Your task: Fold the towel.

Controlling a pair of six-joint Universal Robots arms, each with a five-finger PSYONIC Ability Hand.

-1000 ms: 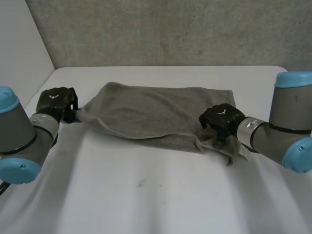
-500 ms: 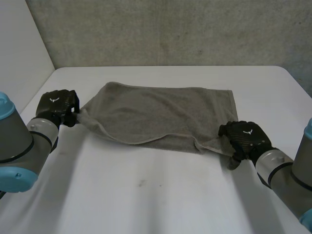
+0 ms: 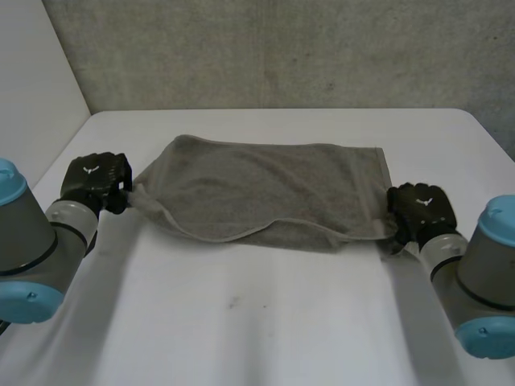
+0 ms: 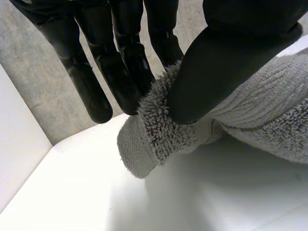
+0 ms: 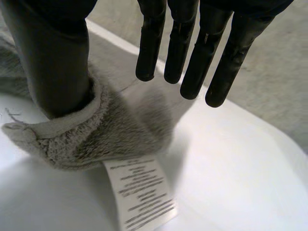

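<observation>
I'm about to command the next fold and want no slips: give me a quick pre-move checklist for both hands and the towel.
1. Left hand pinching the towel corner: ok, thumb and fingers clamp it.
2. Right hand gripping its corner: not ok, thumb on cloth, fingers straight and off it.
3. Near edge straight: not ok, it bows.
4. Label tucked in: not ok, it sticks out.
5. Towel wholly on the table: not ok, left hand holds its corner up.

- A robot lab or test bench, by its look
- plain white table [image 3: 241,330] against a bare grey concrete wall [image 3: 282,48] and a white side panel [image 3: 32,72]
- grey, light-blue-capped left arm [image 3: 24,229] and right arm [image 3: 483,277] of a robot reach over it
</observation>
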